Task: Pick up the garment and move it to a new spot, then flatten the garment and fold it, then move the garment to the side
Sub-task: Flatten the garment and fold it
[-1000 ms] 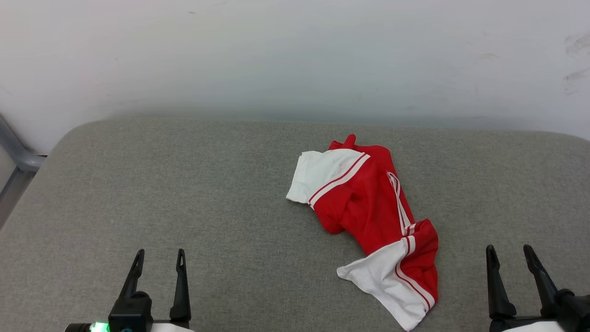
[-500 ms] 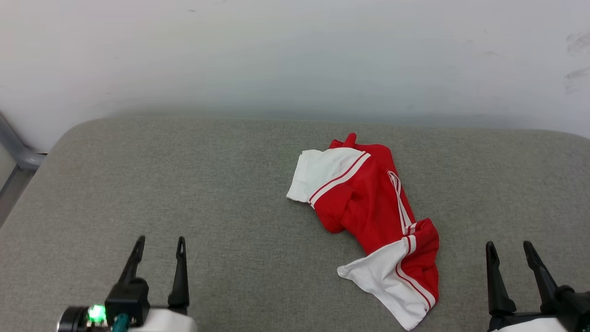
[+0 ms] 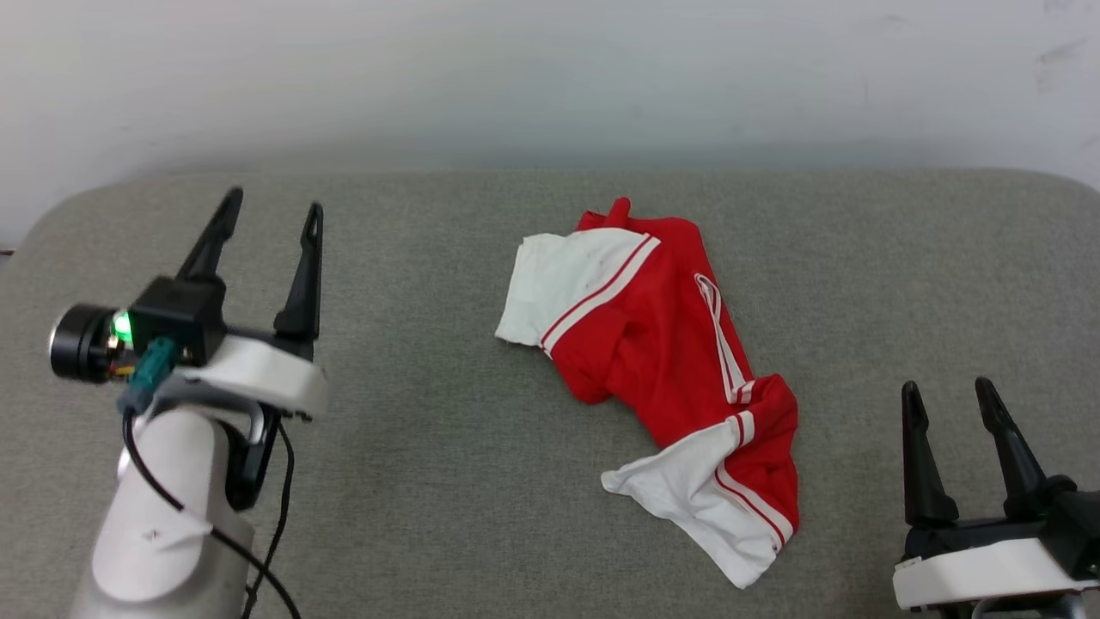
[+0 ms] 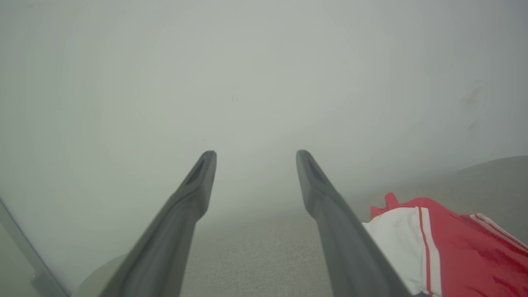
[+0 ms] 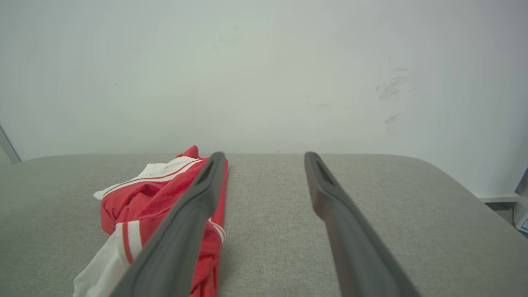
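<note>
Garment [image 3: 653, 370] lies bunched, right of centre on the grey surface [image 3: 430, 481], nothing touching it. Head view gives the whole outline: one white sleeve toward the wall [image 3: 550, 77], the other toward the near edge, red body between. Left wrist view catches the far sleeve and some red, low right, beside its own finger. Right wrist view has it low left, partly behind a finger, plus the surface's rounded right corner and scuffs on the wall. Left claw [image 3: 273, 202] stands over the left half, jaws wide, empty. Right claw [image 3: 945, 385] front right, jaws wide, empty, near the garment. Bare surface all round it; far edge runs along the wall.
</note>
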### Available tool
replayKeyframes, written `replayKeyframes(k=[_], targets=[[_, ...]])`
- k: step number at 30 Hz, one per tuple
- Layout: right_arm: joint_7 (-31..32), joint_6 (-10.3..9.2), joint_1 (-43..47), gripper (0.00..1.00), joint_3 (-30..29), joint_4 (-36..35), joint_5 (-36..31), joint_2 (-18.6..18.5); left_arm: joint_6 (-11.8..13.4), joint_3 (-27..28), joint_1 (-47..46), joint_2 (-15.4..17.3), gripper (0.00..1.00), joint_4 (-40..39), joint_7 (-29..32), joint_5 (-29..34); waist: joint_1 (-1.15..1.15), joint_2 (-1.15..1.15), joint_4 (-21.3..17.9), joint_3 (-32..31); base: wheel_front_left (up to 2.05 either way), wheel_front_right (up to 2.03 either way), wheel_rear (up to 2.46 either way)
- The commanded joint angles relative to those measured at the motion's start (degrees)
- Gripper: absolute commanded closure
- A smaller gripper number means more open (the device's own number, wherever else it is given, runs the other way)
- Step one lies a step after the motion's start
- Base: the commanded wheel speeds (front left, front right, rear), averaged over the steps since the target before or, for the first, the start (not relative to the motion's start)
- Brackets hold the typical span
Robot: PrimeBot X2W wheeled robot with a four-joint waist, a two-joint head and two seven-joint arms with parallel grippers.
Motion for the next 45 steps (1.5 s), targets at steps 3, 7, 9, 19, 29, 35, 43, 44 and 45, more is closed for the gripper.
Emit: replayKeyframes(k=[3,7,9,19,29,35,43,44,45], targets=[[-0.11,-0.06,-2.21,0.00,0.06,-1.13,0.10,0.10,-1.09,-1.89,-7.11,1.21,0.00,3.84,1.11,-1.58,-0.01,0.00,-2.98,5.29,0.00,0.00,0.00],[-0.10,-0.06,-4.25,0.00,-0.26,-2.36,0.45,0.10,-1.66,-6.61,-16.59,3.48,0.00,7.34,6.54,-5.64,-0.01,0.00,-4.84,9.80,0.00,0.00,0.00],[-0.11,-0.06,-5.32,0.00,-0.28,-2.90,0.72,0.12,-1.70,-10.93,-20.93,5.15,0.00,8.08,9.65,-8.73,-0.01,0.00,-5.63,12.02,0.00,0.00,0.00],[-0.11,-0.06,-9.72,0.00,0.54,-4.34,1.60,0.11,-1.70,-30.34,-40.18,12.93,0.00,12.23,34.80,-27.20,-0.01,0.00,-9.06,20.56,0.00,0.00,0.00],[-0.11,-0.06,-12.79,0.00,1.09,-5.21,2.50,0.11,-1.71,-44.01,-50.99,16.43,0.00,13.60,59.42,-38.90,-0.01,0.00,-11.90,26.48,0.00,0.00,0.00],[-0.11,-0.06,-14.14,0.00,1.63,-5.57,3.09,0.11,-1.71,-49.52,-54.01,17.06,0.00,14.83,63.61,-40.82,-0.01,0.00,-13.01,29.44,0.00,0.00,0.00],[-0.11,-0.06,-14.90,0.00,2.02,-5.54,3.21,0.10,-1.75,-58.61,-51.98,18.16,0.00,18.00,67.59,-42.21,-0.01,0.00,-13.87,30.57,0.00,0.00,0.00],[-0.11,-0.06,-14.90,0.00,2.02,-5.54,3.21,0.10,-1.75,-58.61,-51.98,18.16,0.00,18.00,67.59,-42.21,-0.01,0.00,-13.87,30.57,0.00,0.00,0.00],[-0.11,-0.06,-14.83,0.00,1.87,-5.54,3.16,0.11,-1.78,-59.71,-51.68,18.36,0.63,17.82,67.94,-42.64,-0.01,0.00,-13.83,30.55,0.00,0.00,0.00]])
